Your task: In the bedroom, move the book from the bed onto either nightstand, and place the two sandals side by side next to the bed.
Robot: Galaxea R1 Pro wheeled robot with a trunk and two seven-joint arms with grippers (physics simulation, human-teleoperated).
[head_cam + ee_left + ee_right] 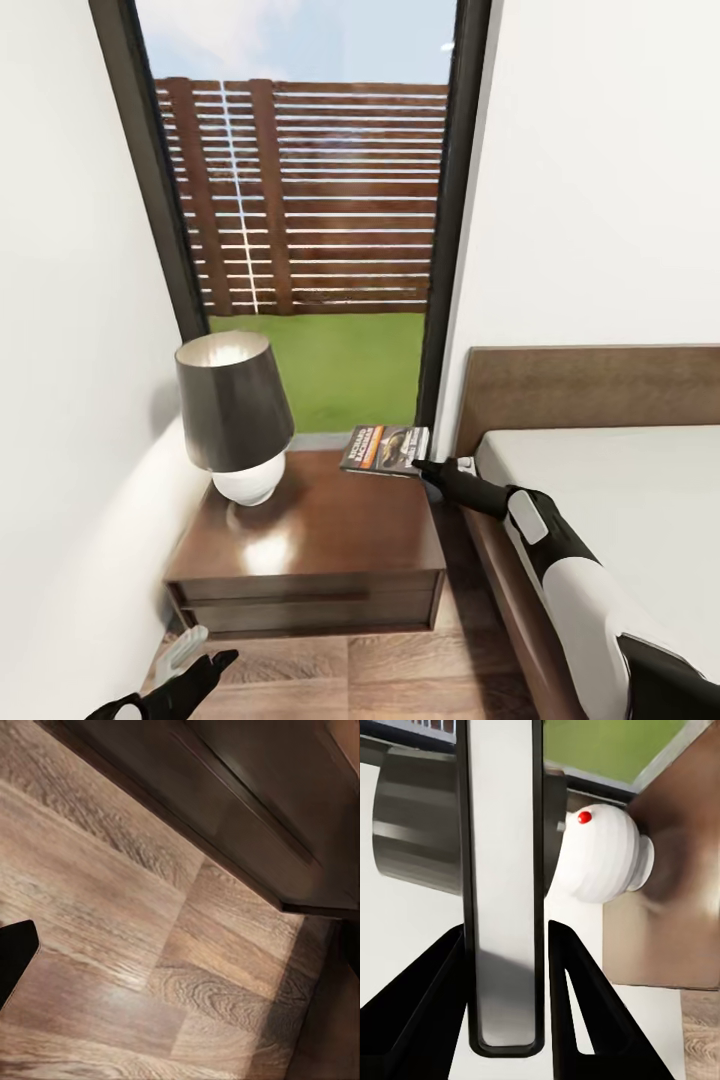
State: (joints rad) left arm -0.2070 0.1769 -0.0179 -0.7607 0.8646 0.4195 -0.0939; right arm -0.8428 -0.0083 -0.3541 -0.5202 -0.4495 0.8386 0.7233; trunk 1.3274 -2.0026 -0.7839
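Right gripper [432, 467] clamped on the book [385, 449] | book hovers over nightstand [330, 530] back corner, beside lamp [235, 415] | I'd lower it flat, then let go

The very large bed with off-white mattress and brown wooden headboard [600, 470] is cut off by the head view's right and bottom edges, and the right arm covers part of its near corner. The small dark paperback with an orange band [385, 449] has its right end hidden by the right tool [432, 468]; its white lettering is too small to read. In the right wrist view the book [504, 892] appears edge-on and runs off the picture's edge. The left tool [195, 665] is cut off by the head view's bottom edge, so its opening cannot be told. The low dark-brown glossy nightstand [247, 802] is cropped and blurred in the left wrist view.
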